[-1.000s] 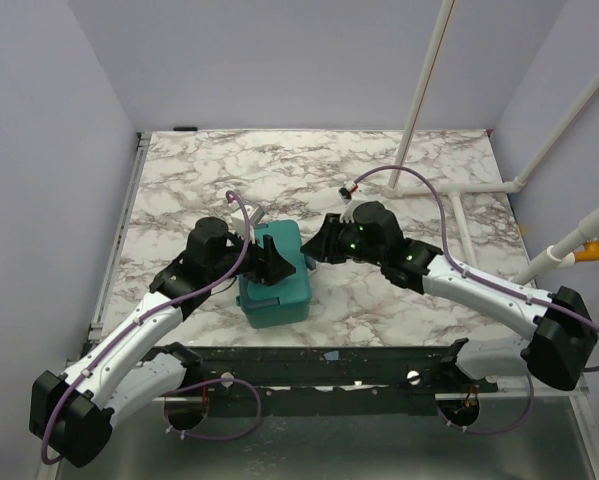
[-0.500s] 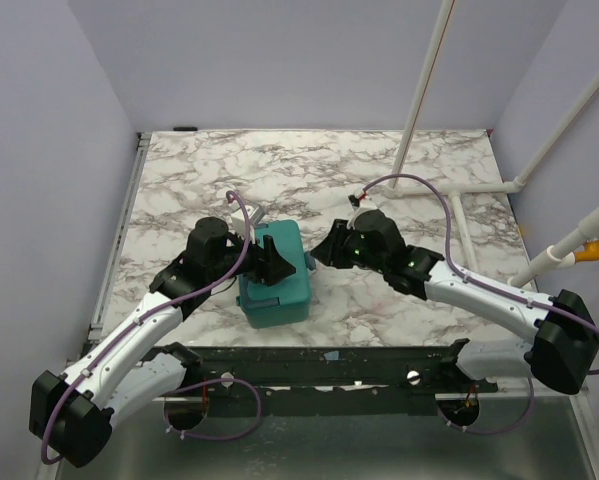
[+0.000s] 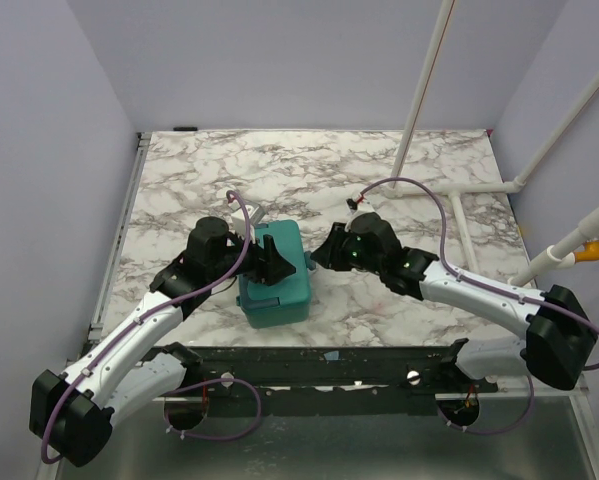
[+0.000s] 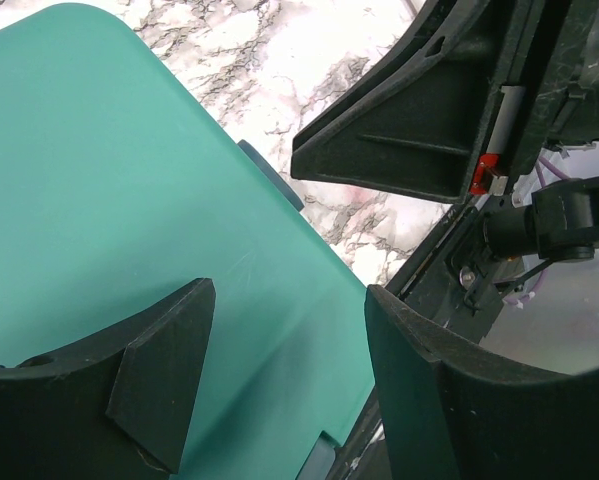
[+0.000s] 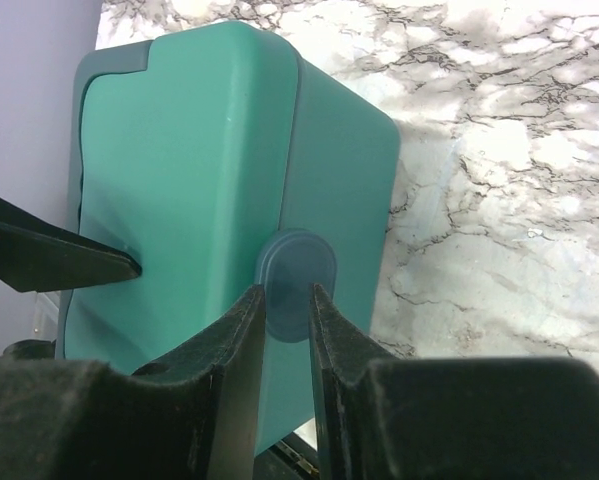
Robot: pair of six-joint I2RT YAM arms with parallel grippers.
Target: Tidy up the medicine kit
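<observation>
The medicine kit [image 3: 279, 296], a teal-green box with rounded corners, stands closed on the marble table between both arms. My left gripper [image 3: 272, 262] hovers over its lid [image 4: 99, 180], open, with the jaws wide apart and nothing between them [image 4: 289, 300]. My right gripper [image 3: 314, 258] is at the kit's right side. Its jaws stand a narrow gap apart [image 5: 287, 292], fingertips right at the blue-grey oval latch [image 5: 299, 262] on the kit's side wall [image 5: 339, 170]. I cannot tell whether they touch the latch.
White pipes [image 3: 459, 190] run up and across the table's far right. A black rail [image 3: 329, 365] lines the near edge behind the arm bases. Lilac walls close in the left, back and right. Bare marble [image 3: 279, 170] lies beyond the kit.
My right gripper has come down a little beside the kit's right side, and its jaws have narrowed slightly. The left arm and the kit have not moved.
</observation>
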